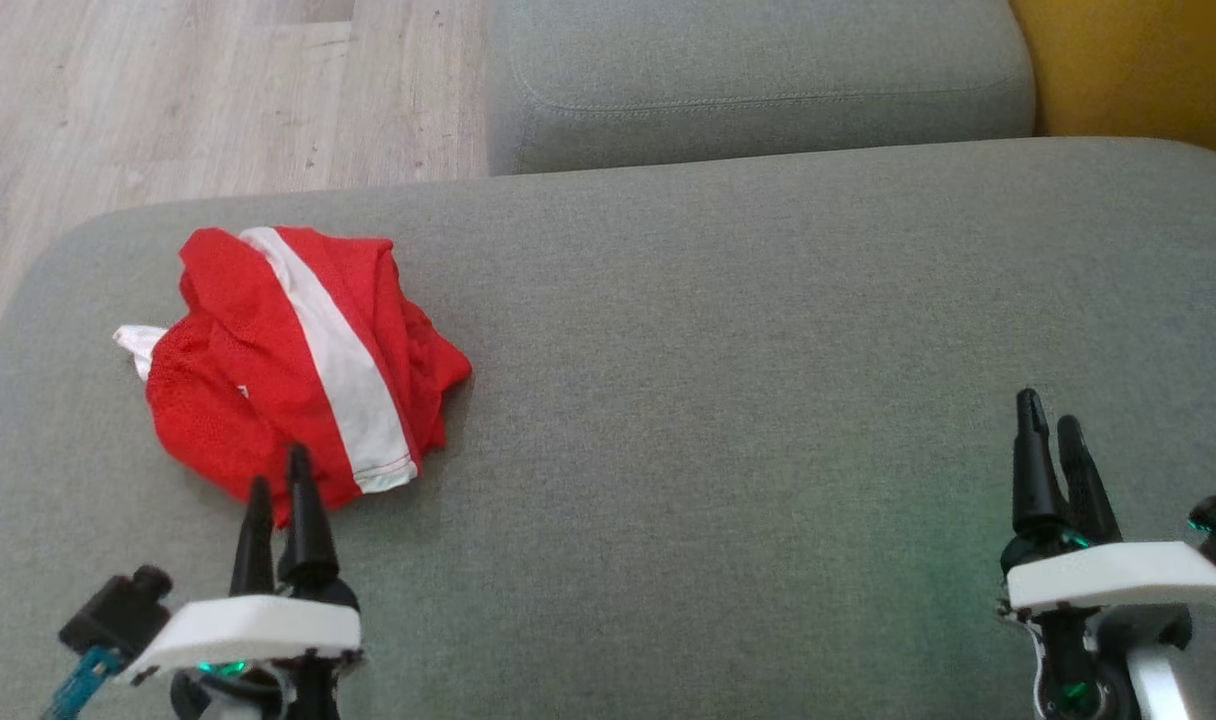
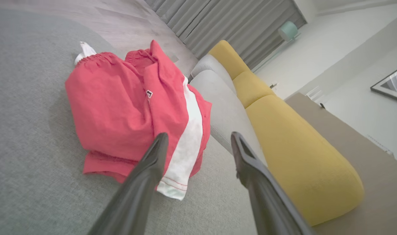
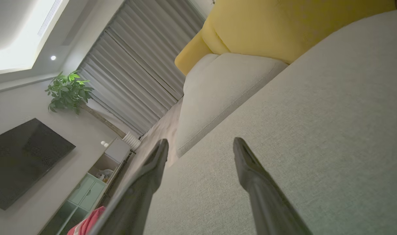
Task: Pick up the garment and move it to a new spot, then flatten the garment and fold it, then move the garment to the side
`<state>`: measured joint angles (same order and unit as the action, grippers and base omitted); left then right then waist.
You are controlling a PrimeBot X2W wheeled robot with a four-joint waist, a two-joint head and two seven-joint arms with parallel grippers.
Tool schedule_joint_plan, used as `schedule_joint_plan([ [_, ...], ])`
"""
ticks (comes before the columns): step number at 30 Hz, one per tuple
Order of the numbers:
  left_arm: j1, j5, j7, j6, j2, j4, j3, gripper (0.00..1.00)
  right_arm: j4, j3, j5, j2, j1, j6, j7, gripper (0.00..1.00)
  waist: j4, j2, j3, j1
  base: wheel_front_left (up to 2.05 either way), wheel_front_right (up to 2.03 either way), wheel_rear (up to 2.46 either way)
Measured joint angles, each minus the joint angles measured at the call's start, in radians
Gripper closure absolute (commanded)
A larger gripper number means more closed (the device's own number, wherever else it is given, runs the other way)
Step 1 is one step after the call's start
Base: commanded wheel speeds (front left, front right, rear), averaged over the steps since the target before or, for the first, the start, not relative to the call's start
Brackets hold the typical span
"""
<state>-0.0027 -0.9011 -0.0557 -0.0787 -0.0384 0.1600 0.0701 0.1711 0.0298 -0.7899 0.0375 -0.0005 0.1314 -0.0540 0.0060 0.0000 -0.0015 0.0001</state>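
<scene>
- Garment: red mesh cloth with a broad white stripe, lying in a crumpled heap on the left part of the big grey seat cushion, close to that cushion's rounded left end. A small white scrap pokes out on the heap's far-left side, and the hemmed end of the stripe points back towards the robot.
- Left gripper: just at the near edge of the heap, its two dark fingers pointing at the cloth. In the left wrist view the fingers stand wide apart with nothing between them; one finger crosses in front of the stripe's hem. From here I cannot tell whether a fingertip touches the fabric.
- Right gripper: well away from the garment, over the bare right part of the same cushion. In its own wrist view its fingers are spread just as wide, and it has hold of nothing.
- Second grey cushion: set against the far side of the big one, towards the middle.
- Yellow cushion: beside that grey one, at the far right.
- Pale wooden floor: beyond the cushion's left end.
- Further off in the room: grey pleated curtains, a leafy green plant, a dark television on the wall, and a low cabinet beneath it.
</scene>
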Motion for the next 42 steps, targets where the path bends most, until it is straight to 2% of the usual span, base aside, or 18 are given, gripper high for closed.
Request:
schedule_joint_plan([
  [15, -0.025, 0.261, -0.043, 0.037, -0.039, -0.002, 0.129, 0.0, -0.016, -0.045, 0.243, 0.001, 0.001, 0.0, -0.041, 0.0, 0.003, 0.0, 0.0, 0.0, 0.0, 0.0, 0.0],
  [28, -0.064, 0.448, -0.079, 0.096, -0.095, -0.007, 0.271, 0.0, -0.034, -0.061, 0.453, 0.001, 0.001, 0.0, -0.08, 0.0, 0.002, 0.0, 0.0, 0.0, 0.0, 0.0, 0.0],
  [42, -0.1, 0.624, -0.118, 0.173, -0.138, 0.059, 0.396, 0.0, -0.015, -0.063, 0.668, 0.001, 0.001, 0.0, -0.115, 0.0, -0.002, 0.0, -0.003, 0.0, 0.0, 0.0, 0.0],
])
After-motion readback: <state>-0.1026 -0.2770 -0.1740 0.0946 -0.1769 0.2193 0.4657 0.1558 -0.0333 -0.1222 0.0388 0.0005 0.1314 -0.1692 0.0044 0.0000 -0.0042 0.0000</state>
